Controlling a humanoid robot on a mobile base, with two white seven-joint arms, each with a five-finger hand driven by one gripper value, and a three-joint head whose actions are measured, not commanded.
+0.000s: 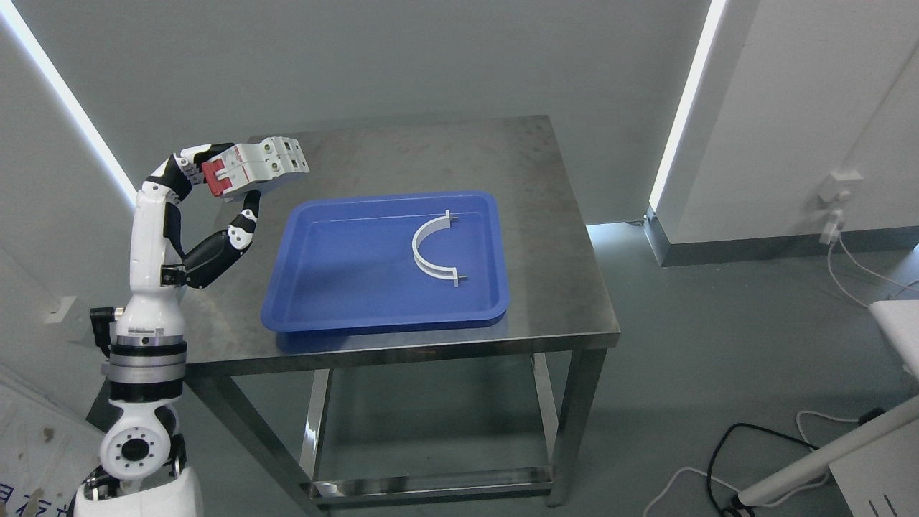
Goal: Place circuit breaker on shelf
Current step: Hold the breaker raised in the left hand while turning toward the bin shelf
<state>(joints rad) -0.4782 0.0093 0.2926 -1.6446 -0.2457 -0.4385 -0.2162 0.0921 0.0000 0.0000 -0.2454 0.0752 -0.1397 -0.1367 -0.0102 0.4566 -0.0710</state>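
Holding the circuit breaker [262, 168] up over the steel table's [560, 287] left edge, the left hand [215, 188] grips its white body about the middle.

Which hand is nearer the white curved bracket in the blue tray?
Left. The left hand holds the white circuit breaker left of the blue tray and the white curved bracket; the right hand isn't visible.

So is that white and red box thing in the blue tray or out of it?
Out. The left hand holds the circuit breaker in the air, left of the blue tray, which contains only a white curved clip.
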